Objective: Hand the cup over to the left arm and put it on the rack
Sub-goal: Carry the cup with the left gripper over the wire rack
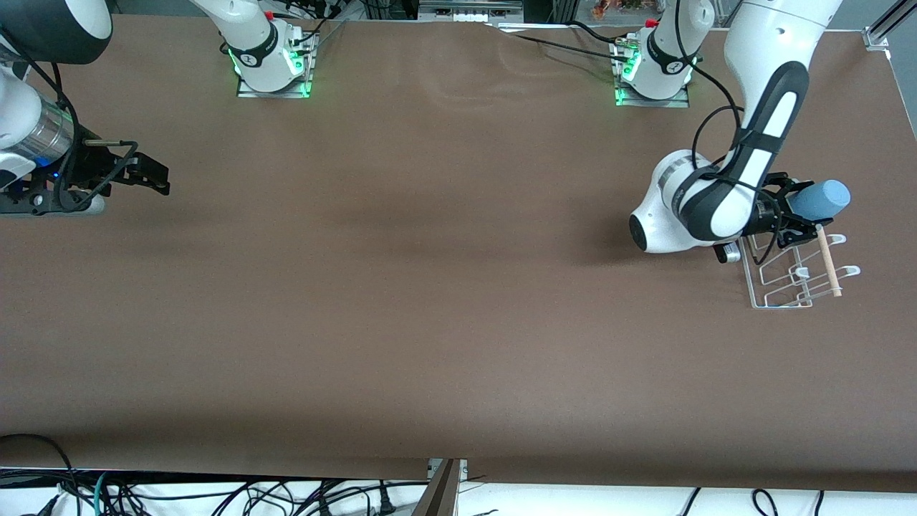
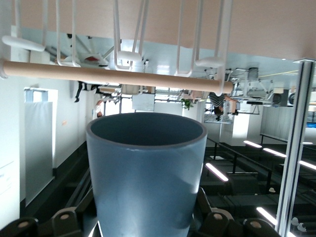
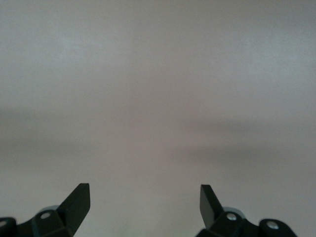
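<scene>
The light-blue cup (image 1: pixel 822 199) is upside down in my left gripper (image 1: pixel 794 212), which is shut on it over the rack's end farther from the front camera. In the left wrist view the cup (image 2: pixel 146 177) fills the middle, its open mouth facing the rack's wooden dowel (image 2: pixel 118 76) and white wire loops. The white wire rack (image 1: pixel 795 272) stands near the table's edge at the left arm's end. My right gripper (image 1: pixel 154 174) is open and empty at the right arm's end of the table, and its fingertips (image 3: pixel 79 200) show over bare table.
The brown table (image 1: pixel 430 287) spreads wide between the two arms. Both arm bases stand along the table edge farthest from the front camera. Cables hang below the edge nearest the front camera.
</scene>
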